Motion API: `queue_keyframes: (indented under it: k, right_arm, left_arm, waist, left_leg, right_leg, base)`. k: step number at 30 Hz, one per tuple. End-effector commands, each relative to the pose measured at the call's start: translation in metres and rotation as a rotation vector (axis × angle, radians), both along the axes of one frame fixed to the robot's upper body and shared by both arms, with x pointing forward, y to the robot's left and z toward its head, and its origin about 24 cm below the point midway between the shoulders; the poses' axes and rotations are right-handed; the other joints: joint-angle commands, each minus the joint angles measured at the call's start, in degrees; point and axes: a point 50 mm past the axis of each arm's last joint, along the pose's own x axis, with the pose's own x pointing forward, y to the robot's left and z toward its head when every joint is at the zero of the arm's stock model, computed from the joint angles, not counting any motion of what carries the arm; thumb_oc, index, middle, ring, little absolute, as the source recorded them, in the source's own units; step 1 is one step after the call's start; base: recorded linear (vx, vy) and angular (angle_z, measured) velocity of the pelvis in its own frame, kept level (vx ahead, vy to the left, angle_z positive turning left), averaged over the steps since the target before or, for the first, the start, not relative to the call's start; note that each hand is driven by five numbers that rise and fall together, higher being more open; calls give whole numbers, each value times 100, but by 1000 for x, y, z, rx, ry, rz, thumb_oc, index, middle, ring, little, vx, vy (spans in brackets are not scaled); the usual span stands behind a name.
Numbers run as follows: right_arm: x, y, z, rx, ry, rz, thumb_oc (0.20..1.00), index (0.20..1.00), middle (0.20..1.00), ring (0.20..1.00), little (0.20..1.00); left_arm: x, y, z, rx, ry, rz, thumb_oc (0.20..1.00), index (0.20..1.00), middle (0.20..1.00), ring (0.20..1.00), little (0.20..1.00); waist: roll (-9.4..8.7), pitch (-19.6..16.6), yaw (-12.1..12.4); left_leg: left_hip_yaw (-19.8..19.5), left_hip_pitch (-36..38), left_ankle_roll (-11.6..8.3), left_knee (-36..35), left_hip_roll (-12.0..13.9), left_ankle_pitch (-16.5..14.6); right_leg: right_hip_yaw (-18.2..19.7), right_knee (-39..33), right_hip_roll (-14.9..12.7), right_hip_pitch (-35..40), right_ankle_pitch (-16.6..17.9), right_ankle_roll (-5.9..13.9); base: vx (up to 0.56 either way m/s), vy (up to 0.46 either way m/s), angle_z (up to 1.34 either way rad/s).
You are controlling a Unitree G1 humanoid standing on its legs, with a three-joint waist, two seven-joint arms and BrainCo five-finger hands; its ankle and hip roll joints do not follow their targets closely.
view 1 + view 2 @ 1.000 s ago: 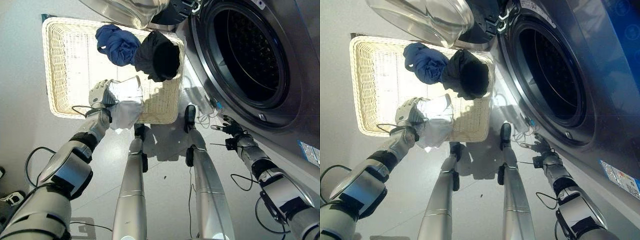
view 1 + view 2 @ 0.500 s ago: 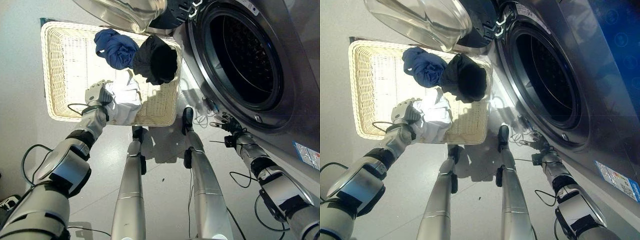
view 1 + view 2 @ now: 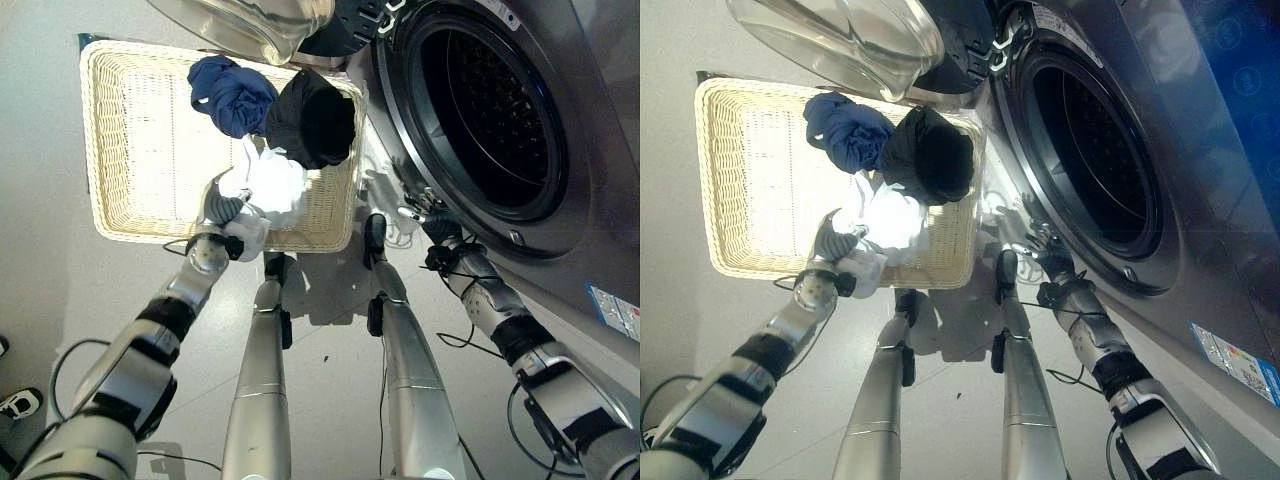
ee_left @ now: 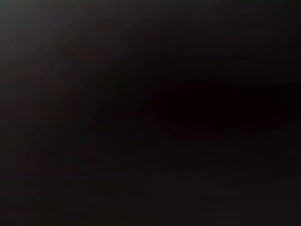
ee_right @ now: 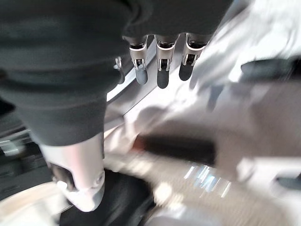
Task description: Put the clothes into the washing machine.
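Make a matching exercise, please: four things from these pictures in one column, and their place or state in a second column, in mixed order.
1. white garment
2. blue garment
3. washing machine door
4. right hand

a. lying in the wicker basket
b. swung open
c. gripped by the left hand
d. open, holding nothing

Pairs: 1-c, 2-a, 3-b, 4-d
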Motion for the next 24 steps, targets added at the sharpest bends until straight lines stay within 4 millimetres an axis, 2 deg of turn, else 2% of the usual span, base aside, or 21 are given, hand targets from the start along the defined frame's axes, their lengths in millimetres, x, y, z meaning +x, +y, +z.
queue_keyframes:
  k: [1,5,8,11,13,14,16,24]
  right_arm:
    - [-17,6,15,105,-116,65,1000,1000,1000,1000,1000]
    - [-25,19,25,142,-160,126,1000,1000,1000,1000,1000]
    - [-32,33,35,163,-195,202,1000,1000,1000,1000,1000]
    - [-38,44,42,169,-219,268,1000,1000,1000,1000,1000]
    - [-39,46,44,170,-224,280,1000,1000,1000,1000,1000]
    - [-41,54,49,184,-237,330,1000,1000,1000,1000,1000]
    - [-43,61,54,195,-246,362,1000,1000,1000,1000,1000]
    - [-50,81,75,220,-311,458,1000,1000,1000,1000,1000]
  left_arm:
    - [-13,-21,42,-68,-305,-113,200,200,200,200,200]
    - [-25,-36,59,-40,-412,-214,200,200,200,200,200]
    - [-38,-53,77,42,-514,-303,200,200,200,200,200]
    - [-47,-64,86,96,-573,-361,200,200,200,200,200]
    - [-48,-66,88,96,-580,-376,200,200,200,200,200]
    - [-53,-75,92,123,-607,-426,200,200,200,200,200]
    - [-57,-82,95,140,-618,-467,200,200,200,200,200]
    - [-61,-101,101,268,-628,-531,200,200,200,200,200]
  waist:
    - [140,92,195]
    - [132,92,237]
    - [113,92,276]
    - [112,92,301]
    - [113,92,305]
    - [118,92,328]
    - [121,92,348]
    - [147,92,395]
  left_leg:
    - [-210,56,443,-412,-650,446]
    - [-241,74,471,-410,-667,429]
    - [-288,83,504,-395,-713,420]
    - [-308,94,528,-401,-748,425]
    - [-311,95,532,-401,-753,427]
    - [-323,110,541,-399,-776,424]
    - [-339,124,544,-397,-797,424]
    - [-361,121,552,-376,-840,442]
  right_leg:
    - [-424,568,495,165,-474,378]
    - [-461,599,467,179,-498,385]
    - [-506,621,440,192,-506,394]
    - [-542,621,420,196,-495,404]
    - [-545,619,416,197,-492,405]
    - [-568,609,402,217,-490,415]
    - [-589,602,389,231,-476,423]
    - [-636,623,360,220,-442,446]
  base:
    - [0,0,0]
    - [2,-3,-1]
    - [4,-11,0]
    - [0,0,0]
    - [0,0,0]
    - [0,0,0]
    - [6,-18,0]
    - [6,-19,5]
